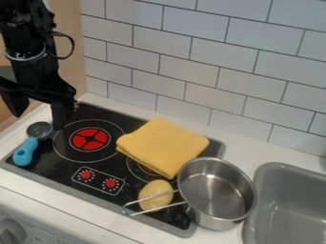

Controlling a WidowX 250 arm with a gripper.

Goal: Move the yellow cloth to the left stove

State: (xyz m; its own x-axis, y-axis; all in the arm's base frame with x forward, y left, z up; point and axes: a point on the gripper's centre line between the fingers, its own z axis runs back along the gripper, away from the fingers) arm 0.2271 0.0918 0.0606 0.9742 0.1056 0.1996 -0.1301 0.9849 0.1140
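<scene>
Camera view. Black gripper (pixel 38 120): one, at upper left, pointing down by the left rear corner of the stove (pixel 137 196); jaws spread, nothing between; well apart from the cloth. Yellow cloth (pixel 162 145): one, folded into a thick pad; on the right side of the stove, over most of the right burner (pixel 141 170), with left corner close to the left burner (pixel 89 138). Left burner: red centre, within a thin pale ring. Scoop (pixel 25 152): blue handle, dark bowl; on the stove's left side, near the left burner. Pot (pixel 216 193): steel, upright, at the stove's right edge, with wire handle across a yellowish potato-like object (pixel 150 190). Sink (pixel 274 167): grey, right of the pot, set in the white tabletop (pixel 245 148). Wall (pixel 185 71): pale tiles, dark joints, behind the stove.
</scene>
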